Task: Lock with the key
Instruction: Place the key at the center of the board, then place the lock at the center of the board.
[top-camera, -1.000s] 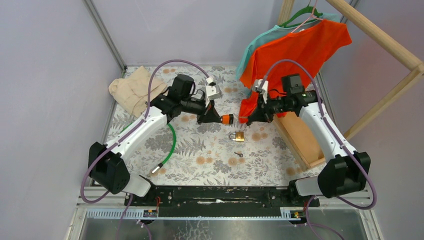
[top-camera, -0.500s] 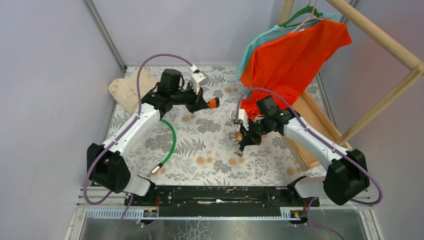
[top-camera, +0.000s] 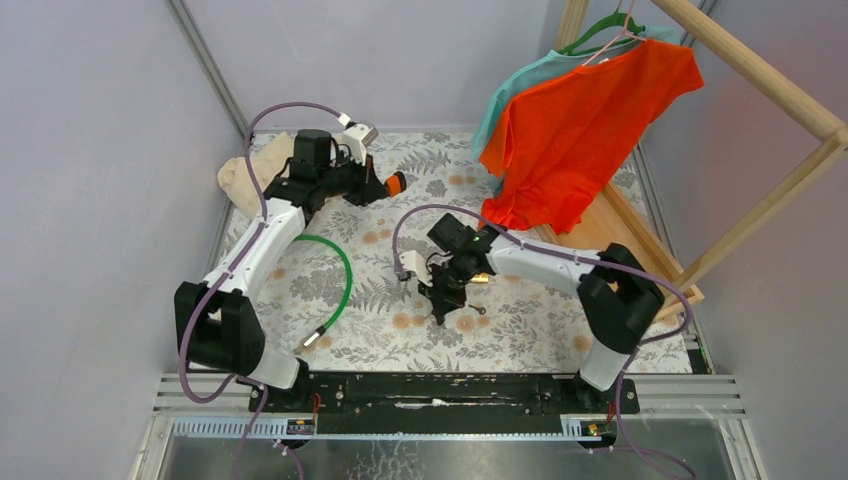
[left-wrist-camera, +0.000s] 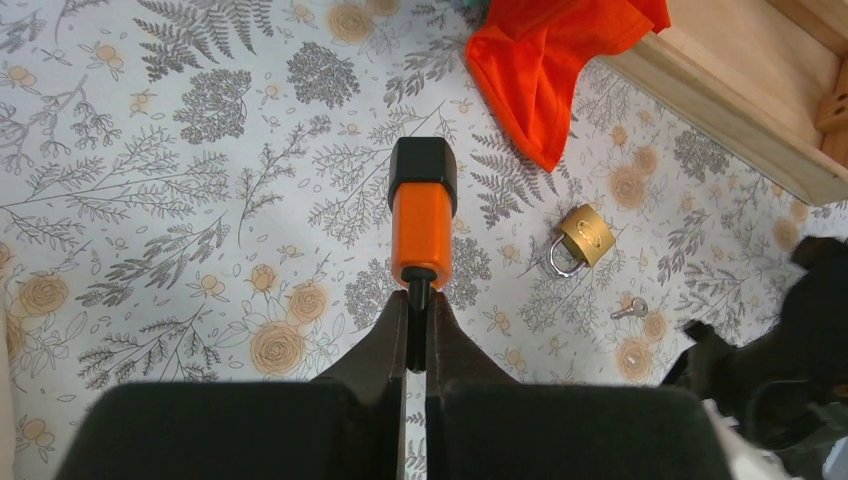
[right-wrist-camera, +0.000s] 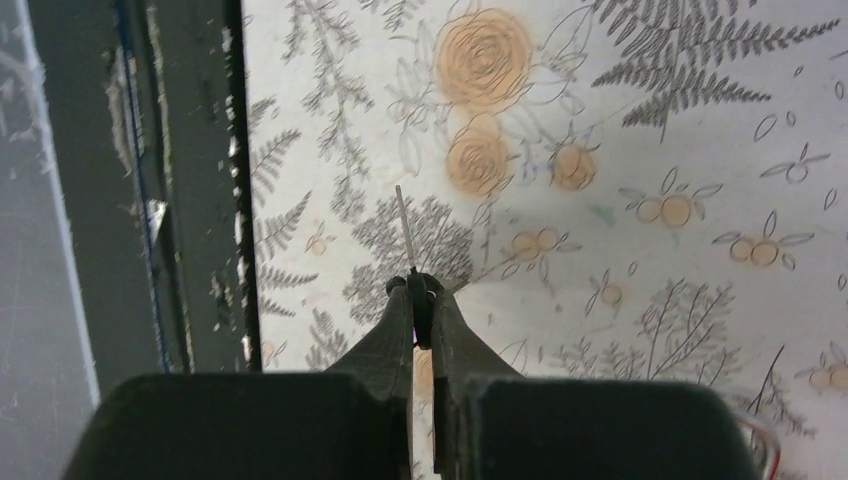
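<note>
A brass padlock (left-wrist-camera: 585, 237) lies on the floral cloth with its shackle closed; in the top view (top-camera: 481, 277) the right arm partly hides it. My right gripper (top-camera: 440, 306) is low over the cloth, front-left of the padlock. In the right wrist view it (right-wrist-camera: 420, 285) is shut on a small dark key head, with the thin blade (right-wrist-camera: 403, 226) sticking out edge-on. A small silver key-like piece (left-wrist-camera: 630, 308) lies near the padlock. My left gripper (left-wrist-camera: 418, 300) is shut on the stem of an orange and black cylinder (left-wrist-camera: 421, 210), held at the back left (top-camera: 395, 184).
A green cable (top-camera: 341, 281) curves across the left of the cloth. A beige cloth (top-camera: 243, 178) lies at the back left. An orange shirt (top-camera: 585, 115) hangs on a wooden rack, whose base (top-camera: 640, 250) is on the right. A black rail (right-wrist-camera: 190, 180) runs along the front edge.
My right arm came down from the shirt to the key beside the padlock, then moved left. My left arm drew back and left with the orange cylinder.
</note>
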